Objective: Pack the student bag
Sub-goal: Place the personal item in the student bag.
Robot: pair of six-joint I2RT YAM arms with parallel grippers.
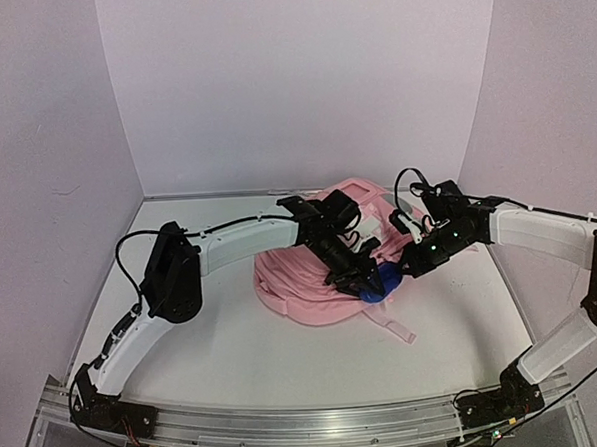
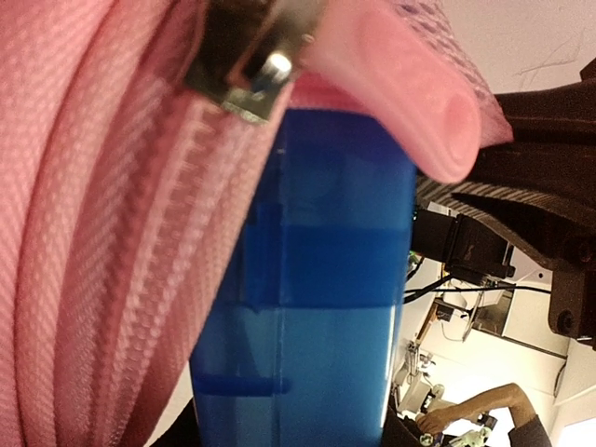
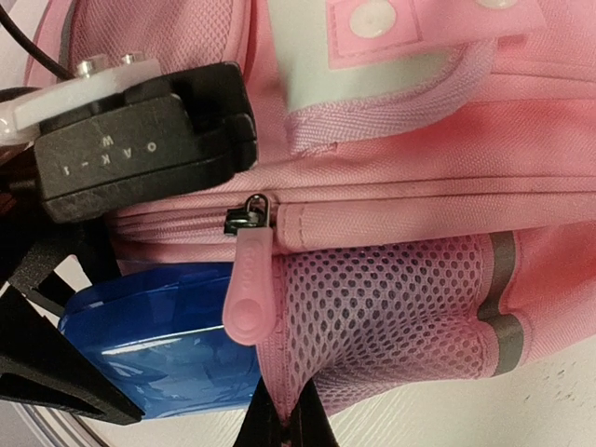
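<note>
Surface: white table [image 1: 235, 357] is sitting inside a plain pale-walled enclosure [image 1: 301, 83]. An aluminium rail [image 1: 289, 424] is running along the near edge, carrying both arm bases.

Student bag [image 1: 302, 283] is lying flat at mid-table, toward the far wall. One pink strap [image 1: 389, 324] is trailing toward the near side.

Right gripper [image 1: 413, 261] is working at the bag's right edge. In the right wrist view its dark fingers are showing nearly closed at the bottom edge, and the mesh side pocket [image 3: 382, 317] is bunching into the narrow gap between them, so it is pinching the student bag by the mesh. A pink zip pull [image 3: 244, 298] is hanging just above and beside the mesh.

Left gripper [image 1: 359, 278] is reaching over the bag to the same edge, with its fingers around a blue plastic box [image 1: 385, 278]. In the left wrist view the box and the zipper fabric are filling the frame and hiding the fingers. They are partly open and most likely holding the box.
</note>
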